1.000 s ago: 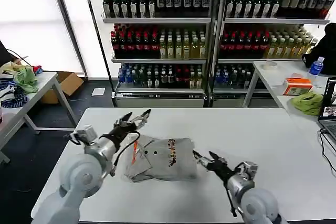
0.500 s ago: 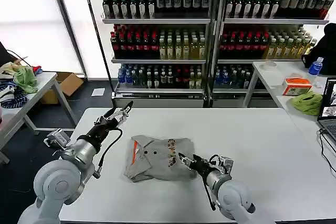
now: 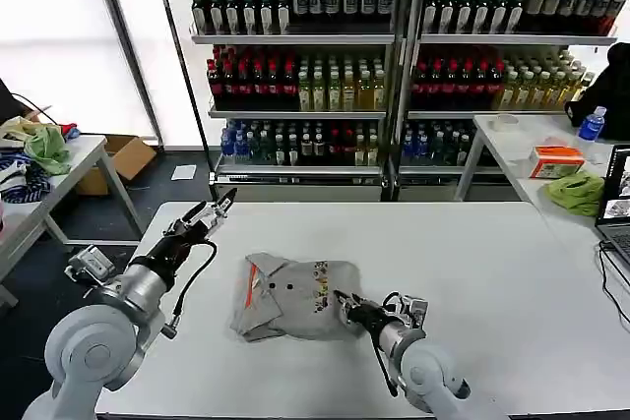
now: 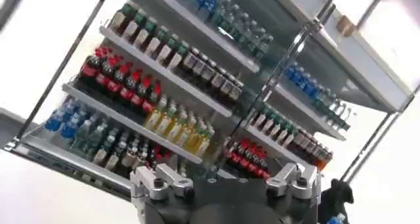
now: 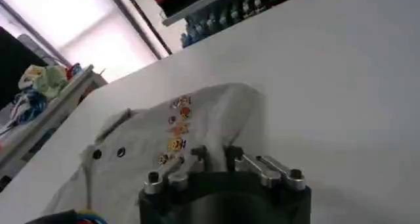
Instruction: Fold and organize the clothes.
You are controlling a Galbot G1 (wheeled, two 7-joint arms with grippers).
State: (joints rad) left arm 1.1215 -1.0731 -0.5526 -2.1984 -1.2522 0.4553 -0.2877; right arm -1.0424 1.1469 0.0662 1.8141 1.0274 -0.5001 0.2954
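Observation:
A light grey collared shirt (image 3: 290, 294) lies folded in the middle of the white table (image 3: 472, 253). It shows an orange neckband, buttons and a small cartoon print. My right gripper (image 3: 345, 304) sits low at the shirt's right edge. In the right wrist view its fingertips (image 5: 200, 154) stand close together on a raised ridge of the shirt (image 5: 164, 140), so my right gripper (image 5: 216, 154) is shut on that cloth. My left gripper (image 3: 217, 206) hangs open above the table to the left of the shirt and behind it, holding nothing and pointing at the shelves.
Shelves of bottles (image 3: 315, 56) stand behind the table. A side table (image 3: 59, 159) at the left carries green and patterned cloths. At the right, another table (image 3: 532, 135) holds a green cloth (image 3: 581, 192), an orange box and a laptop.
My right gripper came down and left to the shirt's right edge and closed on it. My left gripper drew back to the left, away from the collar.

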